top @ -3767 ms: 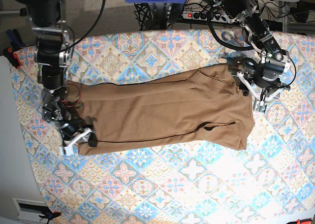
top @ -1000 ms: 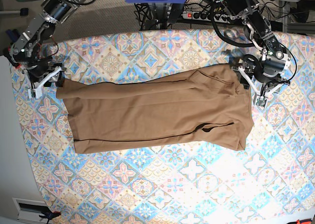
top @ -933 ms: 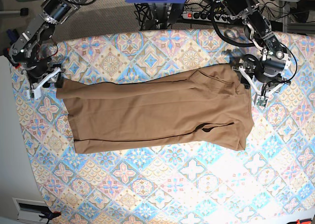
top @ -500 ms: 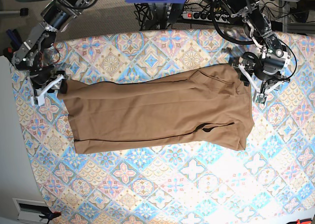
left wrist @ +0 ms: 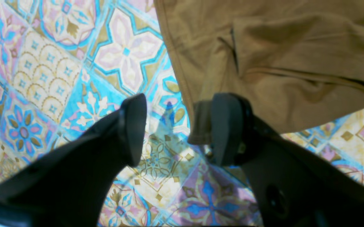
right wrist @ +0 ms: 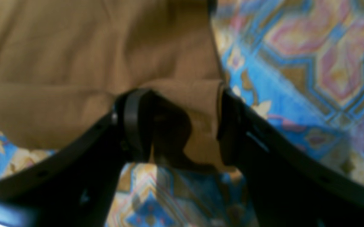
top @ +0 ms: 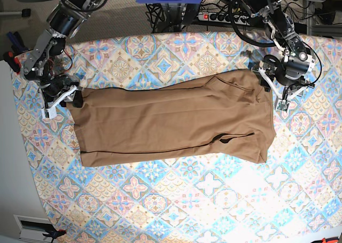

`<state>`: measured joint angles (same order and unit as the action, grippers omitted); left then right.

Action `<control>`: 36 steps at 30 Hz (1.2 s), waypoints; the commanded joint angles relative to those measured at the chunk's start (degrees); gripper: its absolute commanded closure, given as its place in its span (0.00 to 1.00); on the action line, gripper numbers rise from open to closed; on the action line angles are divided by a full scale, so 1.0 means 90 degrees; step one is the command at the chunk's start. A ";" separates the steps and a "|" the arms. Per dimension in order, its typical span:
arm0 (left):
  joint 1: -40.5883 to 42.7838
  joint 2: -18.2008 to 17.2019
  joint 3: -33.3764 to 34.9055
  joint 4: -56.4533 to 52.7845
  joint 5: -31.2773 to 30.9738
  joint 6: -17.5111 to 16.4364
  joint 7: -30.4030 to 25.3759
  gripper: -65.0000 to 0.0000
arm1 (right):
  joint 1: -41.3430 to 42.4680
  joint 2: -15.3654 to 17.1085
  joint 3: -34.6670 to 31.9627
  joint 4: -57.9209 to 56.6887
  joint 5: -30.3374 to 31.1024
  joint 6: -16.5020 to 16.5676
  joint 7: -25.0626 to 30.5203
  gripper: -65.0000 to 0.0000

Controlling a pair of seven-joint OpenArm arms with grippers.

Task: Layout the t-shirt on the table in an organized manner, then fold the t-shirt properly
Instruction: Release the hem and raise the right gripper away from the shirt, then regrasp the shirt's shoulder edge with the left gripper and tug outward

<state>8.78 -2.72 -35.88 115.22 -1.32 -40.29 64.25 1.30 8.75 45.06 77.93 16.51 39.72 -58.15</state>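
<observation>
Left wrist view: the left gripper (left wrist: 175, 129) hovers with jaws parted, empty, one finger over the hem corner of the plain tan-brown soft-fabric t-shirt (left wrist: 279, 63).
Right wrist view: the right gripper (right wrist: 178, 126) straddles a shirt corner; it is not gripping it.
Base view: the shirt lies lengthwise on the pastel tile-patterned table (top: 176, 211), with bare cloth all around
</observation>
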 commanded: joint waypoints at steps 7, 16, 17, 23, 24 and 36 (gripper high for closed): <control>0.0007 -0.0220 -0.0209 0.0116 -0.0063 0.0033 -0.0111 0.50 | 0.0085 0.0087 0.0009 0.0000 0.0026 0.0031 0.0302 0.53; -0.0228 -0.0210 -0.1889 -0.0099 -0.0796 0.0033 -0.0072 0.49 | 0.0056 0.0097 0.0009 0.0000 0.0026 0.0031 0.0293 0.53; -0.0228 -0.0230 -0.1977 -0.0314 -0.1020 0.0033 -0.0062 0.50 | 0.0056 0.0097 0.0009 0.0000 0.0026 0.0031 0.0293 0.53; -0.0072 -0.0552 -0.1957 -0.1681 -0.2222 0.0033 -0.0062 0.50 | 0.0046 0.0097 0.0009 0.0000 0.0026 0.0031 0.0283 0.53; -0.0062 -0.0621 -0.1869 -0.1974 -0.2476 0.0033 -0.0062 0.50 | 0.0046 0.0097 0.0009 0.0000 0.0026 0.0031 0.0283 0.53; -0.0072 -0.0757 -0.1176 -0.3185 -0.3120 0.0033 -0.0062 0.50 | 0.0036 0.0116 0.0009 0.0020 0.0016 0.0031 0.0283 0.53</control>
<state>8.10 -9.85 -46.89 86.65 -29.98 -40.25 62.19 1.06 8.88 45.04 77.25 16.45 39.70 -55.77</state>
